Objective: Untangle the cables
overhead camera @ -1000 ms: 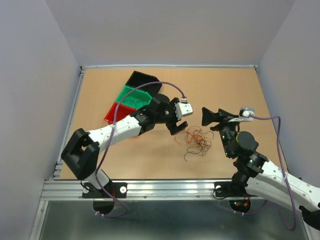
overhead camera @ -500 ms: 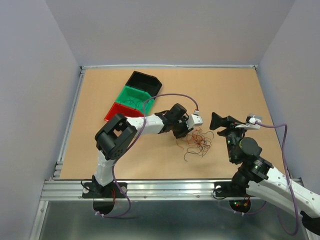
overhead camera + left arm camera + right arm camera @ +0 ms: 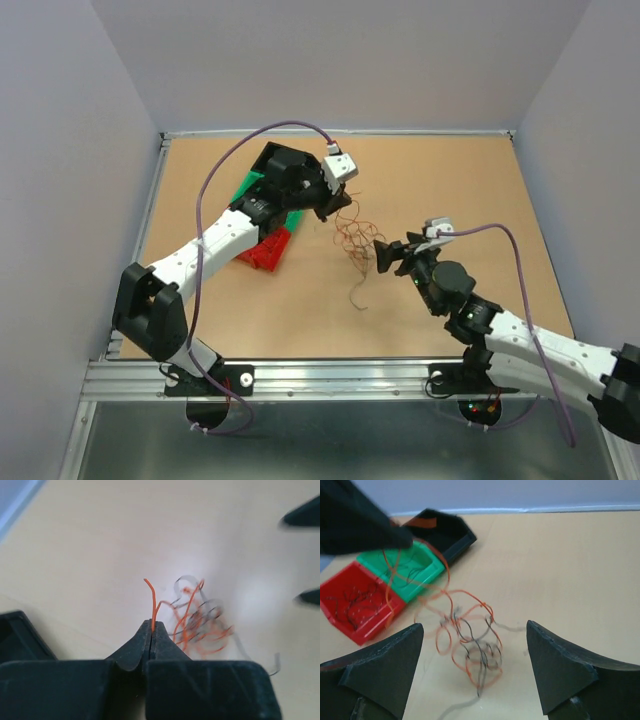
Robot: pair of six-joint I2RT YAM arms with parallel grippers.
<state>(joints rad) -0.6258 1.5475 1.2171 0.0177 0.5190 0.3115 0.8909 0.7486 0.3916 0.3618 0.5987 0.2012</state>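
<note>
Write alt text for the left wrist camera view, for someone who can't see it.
The left gripper, shut, pinches one orange wire whose free end curls upward. Behind it the cables form a blurred orange and dark tangle against the tan table, with the right gripper open at the right edge.

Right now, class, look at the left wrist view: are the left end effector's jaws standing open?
No: the left end effector has its jaws pressed together, pinching one orange cable that sticks up from between them.
</note>
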